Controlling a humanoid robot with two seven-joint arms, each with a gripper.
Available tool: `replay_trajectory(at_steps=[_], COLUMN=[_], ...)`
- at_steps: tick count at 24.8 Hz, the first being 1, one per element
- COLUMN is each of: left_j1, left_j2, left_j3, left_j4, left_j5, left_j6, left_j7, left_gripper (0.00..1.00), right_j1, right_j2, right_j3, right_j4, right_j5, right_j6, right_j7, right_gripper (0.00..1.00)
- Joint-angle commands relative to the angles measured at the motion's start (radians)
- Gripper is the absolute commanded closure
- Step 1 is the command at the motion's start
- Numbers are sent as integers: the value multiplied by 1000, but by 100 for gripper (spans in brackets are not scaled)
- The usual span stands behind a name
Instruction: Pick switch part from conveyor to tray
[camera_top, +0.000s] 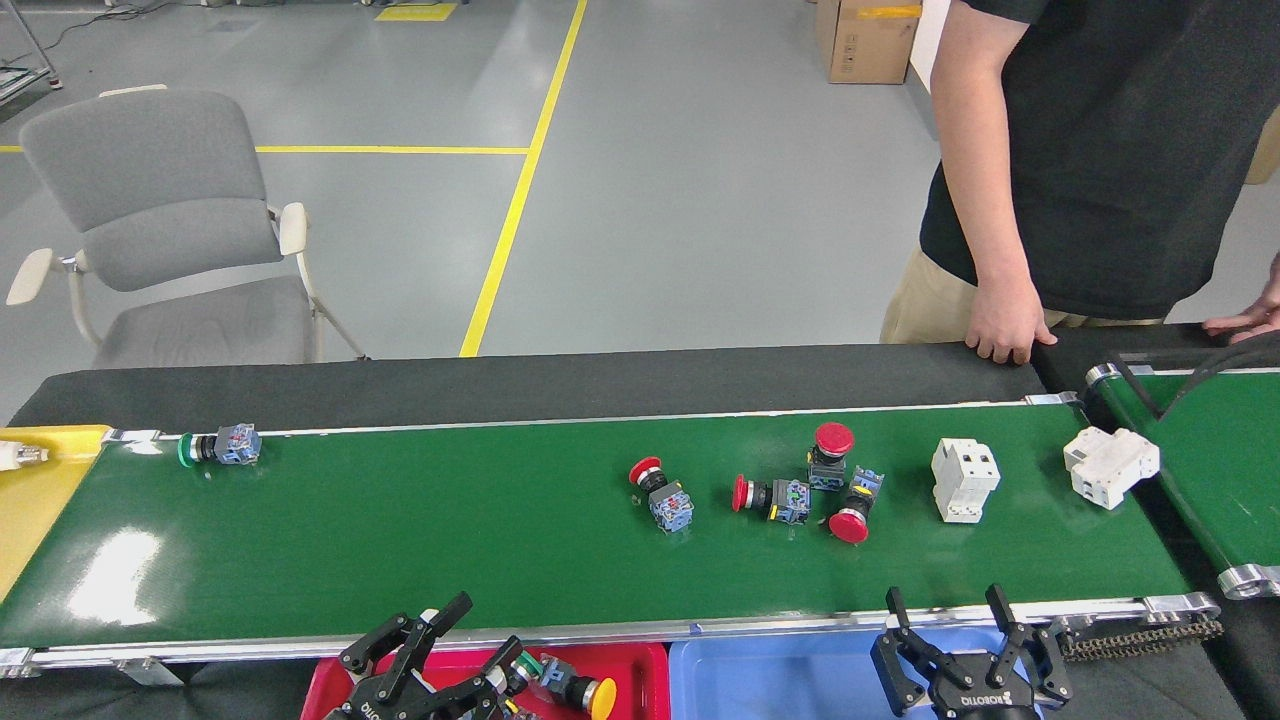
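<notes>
Seen at far left: a yellow tray (40, 500) butting the end of the conveyor (450, 540), with a grey chair (170, 230) on the floor beyond. Near that end, by the far rail, one green-capped switch part (220, 446) lying on its side on the belt. Below the near rail, left pincer (455, 665) over the red tray (640, 670), fingers spread apart, a green-capped part (522, 664) at the fingertips, grip on it impossible to tell; just beside, a yellow-capped part (577, 691) in the same tray. At mid-belt, a red-capped switch part (660, 492) alone, then a close cluster of three more red-capped parts (815, 485). Further right, a white breaker (965, 480) upright on the belt and a second white breaker (1110, 466) tilted at the belt's right end, beside the narrower green belt (1210, 470). Below, right pincer (950, 620) held apart, empty, over the blue tray (790, 680). Behind the desk (500, 385), a person in a black shirt (1100, 150), one hand (1003, 325) resting on its edge.
</notes>
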Motion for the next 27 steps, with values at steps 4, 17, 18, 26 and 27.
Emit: replay_trajectory(at_steps=[4, 17, 18, 26, 27], left_j1=[-8, 16, 10, -91, -112], left_j2=[-4, 28, 28, 5, -7], left_j3=[106, 215, 203, 21, -2], left_j4=[-11, 32, 32, 26, 28], left_j5=[-18, -73, -75, -80, -80], left_j6=[240, 372, 359, 357, 371], left_j7=[6, -1, -2, -74, -93], left_gripper=[0, 0, 0, 0, 0], right_j1=[-123, -328, -331, -318, -307], right_j2=[37, 34, 33, 28, 24], right_j3=[65, 259, 259, 326, 355], right_j4=[91, 303, 306, 253, 220], right_j5=[14, 14, 13, 8, 8], right_j6=[40, 241, 241, 144, 92], right_j7=[61, 117, 118, 115, 114], right_gripper=[0, 69, 76, 91, 91])
